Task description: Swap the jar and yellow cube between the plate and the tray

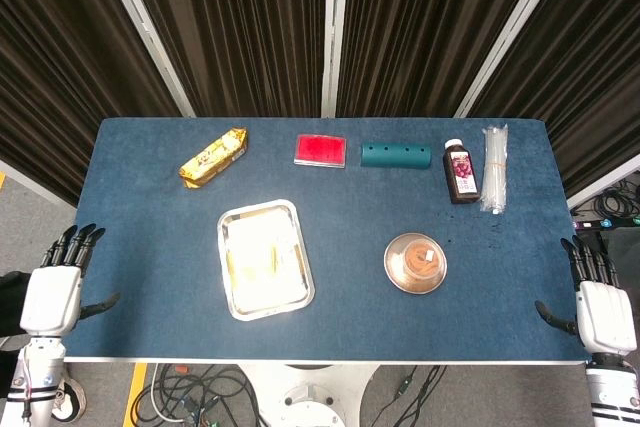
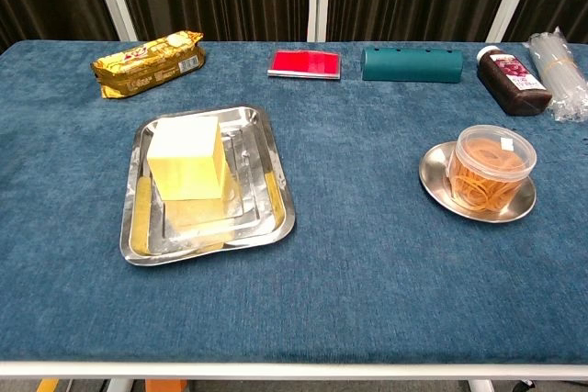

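Nearest the robot, at the front edge of the blue worktop (image 1: 330, 307), two hands are seen resting off its corners: the left hand (image 1: 55, 292) and the right hand (image 1: 598, 307), each holding nothing, with fingers apart and pointing away from the robot. Further in, the steel tray (image 2: 276, 204) is taken as the landmark. The yellow cube (image 2: 188, 158) stands upright inside the tray, toward its far end. It looks like a light block with flat, matte sides; it is judged to be easy to take by two opposite faces, though whether it is soft cannot be told. To the right of the tray, well apart from it, a small round metal plate (image 2: 432, 176) carries the jar (image 2: 491, 167), a clear lidded tub that seems filled with orange rubber bands. It is judged light and smooth, so it may slip; a hold around its wall below the lid is suggested. Neither piece has been swapped yet. Beyond the tray, along the far edge, lie a gold snack packet (image 2: 147, 61), a red flat box (image 2: 305, 63), a teal case (image 2: 412, 64), a dark bottle (image 2: 513, 80) and a clear wrapped bundle (image 2: 560, 71).
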You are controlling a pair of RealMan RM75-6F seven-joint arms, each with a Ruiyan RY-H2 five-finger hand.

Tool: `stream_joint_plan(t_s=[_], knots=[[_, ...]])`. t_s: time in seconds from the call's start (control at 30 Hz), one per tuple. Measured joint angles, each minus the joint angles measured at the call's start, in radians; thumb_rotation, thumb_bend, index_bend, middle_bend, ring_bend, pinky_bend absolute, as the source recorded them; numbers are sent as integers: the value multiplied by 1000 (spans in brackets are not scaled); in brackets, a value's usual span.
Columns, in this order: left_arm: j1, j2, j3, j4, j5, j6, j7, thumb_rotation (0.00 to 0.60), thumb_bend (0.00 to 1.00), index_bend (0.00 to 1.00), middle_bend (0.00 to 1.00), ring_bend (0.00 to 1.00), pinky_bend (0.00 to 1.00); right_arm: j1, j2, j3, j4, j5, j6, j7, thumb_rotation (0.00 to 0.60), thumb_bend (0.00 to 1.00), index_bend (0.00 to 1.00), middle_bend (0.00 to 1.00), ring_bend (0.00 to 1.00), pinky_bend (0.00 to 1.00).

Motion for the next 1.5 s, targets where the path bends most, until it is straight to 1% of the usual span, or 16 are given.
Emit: stream_joint_plan(t_s=[0.17, 0.3, 0.5, 0.7, 0.83, 0.93, 1.07, 1.1, 1.17, 1.2, 1.27, 1.33, 1.37, 1.43, 1.5], knots=[[2, 2, 8, -2, 4, -3, -11, 600, 3, 127, 90, 28, 149, 11, 5, -7, -6, -10, -27, -5, 600, 136, 0, 0, 0, 0], [-1, 8, 7, -4, 6, -6, -21, 600, 3, 127, 90, 28, 149, 27, 3, -8, -16, -8, -54, -39, 600, 136, 0, 0, 0, 0], [-6, 3, 12, 0, 15, -16, -28, 600, 3, 127, 90, 28, 149, 94, -15, -1, -38, 21, -159, -141, 600, 119, 0, 0, 0, 0], [-5, -4, 15, 11, 4, -22, -34, 600, 3, 127, 90, 28, 148, 218, -66, 27, -49, 94, -310, -291, 600, 104, 0, 0, 0, 0], [-5, -4, 13, 20, 4, -19, -50, 600, 2, 127, 90, 28, 147, 311, -124, 53, -41, 183, -396, -389, 600, 105, 0, 0, 0, 0], [-4, -2, 13, 26, 5, -17, -60, 600, 2, 127, 90, 28, 148, 369, -170, 67, -29, 249, -450, -445, 600, 105, 0, 1, 0, 0], [-2, -3, 15, 34, 5, -18, -72, 600, 2, 127, 90, 28, 147, 429, -226, 78, -4, 301, -484, -497, 600, 108, 0, 17, 0, 2], [-2, -4, 16, 36, 4, -18, -74, 600, 2, 127, 90, 28, 147, 439, -235, 79, 1, 311, -487, -506, 600, 112, 0, 27, 0, 16], [-1, -5, 17, 40, 5, -19, -78, 600, 2, 127, 90, 28, 148, 458, -252, 81, 13, 333, -492, -522, 600, 129, 0, 57, 5, 101], [-1, -6, 18, 42, 6, -19, -80, 600, 2, 127, 90, 28, 148, 466, -260, 81, 18, 342, -493, -528, 600, 140, 2, 87, 26, 175], [-2, -6, 19, 43, 7, -20, -82, 600, 3, 127, 90, 28, 148, 481, -273, 81, 25, 361, -495, -537, 600, 161, 45, 153, 112, 316], [-1, -6, 19, 44, 9, -19, -84, 600, 3, 131, 90, 28, 148, 491, -281, 79, 28, 373, -491, -544, 600, 178, 144, 234, 226, 445], [-1, -6, 19, 44, 9, -18, -85, 600, 3, 134, 90, 28, 148, 493, -283, 77, 28, 374, -487, -545, 600, 182, 178, 264, 259, 477], [-1, -6, 20, 46, 9, -20, -86, 600, 2, 137, 90, 28, 148, 498, -288, 72, 30, 374, -477, -547, 600, 194, 287, 344, 343, 543], [-1, -6, 21, 46, 9, -22, -87, 600, 3, 137, 90, 28, 148, 501, -291, 65, 32, 371, -469, -546, 600, 202, 356, 388, 387, 566]])
